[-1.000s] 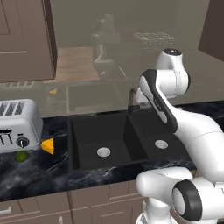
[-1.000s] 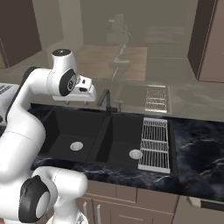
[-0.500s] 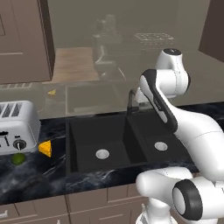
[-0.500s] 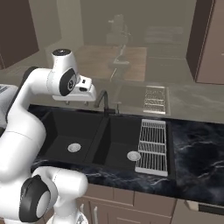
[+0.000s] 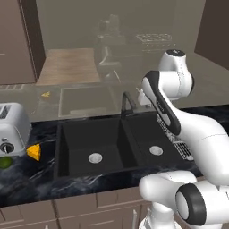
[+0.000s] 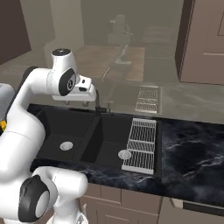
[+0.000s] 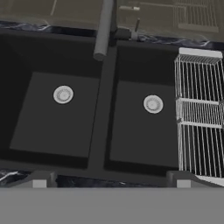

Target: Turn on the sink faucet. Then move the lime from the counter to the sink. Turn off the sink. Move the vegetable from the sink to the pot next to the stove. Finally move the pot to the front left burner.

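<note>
step: first one, we judge. No water shows from the thin black gooseneck sink faucet [image 5: 126, 103], so it looks off & we're set up to turn it on.
gripper [image 7: 109, 180]: two dark finger tips stand wide apart at the bottom of hand view, nothing betw them, touching nothing.
key relation: in hand view the faucet spout [image 7: 103, 29] lies ahead of the gripper, slightly left of centre, its tube running near straight away from us toward the back rim. What we take for its small lever sits just right of the spout base; too small to be sure. Gripper hangs above the matte black double-basin sink [image 7: 101, 131], over the divider; we'd judge the next move goes fwd & down to the faucet base.
arm: one arm only; its hand is up beside the faucet arch [image 6: 97, 97] in right base view.
lime: small round yellow-green lime [image 5: 4, 163] at far left on the black marble-look counter w/ pale veins [image 5: 31, 176], just beside the orange-yellow cheese wedge [image 5: 34, 152], in front of the silver toaster [image 5: 12, 130]. Well apart from the gripper.
sink: both basins bare, a silver drain in each; white wire rack [image 6: 141, 144] over the right edge.
writing: no brands, labels or text legible.
</note>
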Motion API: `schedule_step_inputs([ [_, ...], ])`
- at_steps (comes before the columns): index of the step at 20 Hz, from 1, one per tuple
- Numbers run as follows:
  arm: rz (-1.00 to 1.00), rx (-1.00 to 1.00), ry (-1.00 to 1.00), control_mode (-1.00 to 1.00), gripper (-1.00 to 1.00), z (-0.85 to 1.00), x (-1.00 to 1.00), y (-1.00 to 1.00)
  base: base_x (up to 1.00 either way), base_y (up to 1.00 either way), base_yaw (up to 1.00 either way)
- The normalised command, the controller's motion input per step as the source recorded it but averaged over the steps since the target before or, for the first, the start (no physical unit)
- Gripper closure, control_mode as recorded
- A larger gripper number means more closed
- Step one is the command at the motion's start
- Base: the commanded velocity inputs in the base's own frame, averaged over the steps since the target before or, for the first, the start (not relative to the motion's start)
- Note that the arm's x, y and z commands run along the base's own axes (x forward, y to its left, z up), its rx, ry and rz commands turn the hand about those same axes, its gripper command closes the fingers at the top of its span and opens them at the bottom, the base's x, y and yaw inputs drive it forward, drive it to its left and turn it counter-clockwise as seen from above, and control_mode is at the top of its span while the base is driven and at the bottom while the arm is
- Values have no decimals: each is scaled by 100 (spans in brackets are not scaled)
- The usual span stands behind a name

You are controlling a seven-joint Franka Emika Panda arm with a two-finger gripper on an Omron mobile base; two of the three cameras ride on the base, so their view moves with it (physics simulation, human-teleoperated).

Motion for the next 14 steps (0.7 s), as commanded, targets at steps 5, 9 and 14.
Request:
schedule_step_inputs([
  [5,0,0,0,100,-100,0,0,0,35,-15,-1],
  [9,0,0,0,100,-100,0,0,0,44,6,-5],
  [14,0,0,0,100,-100,0,0,0,1,37,-9],
])
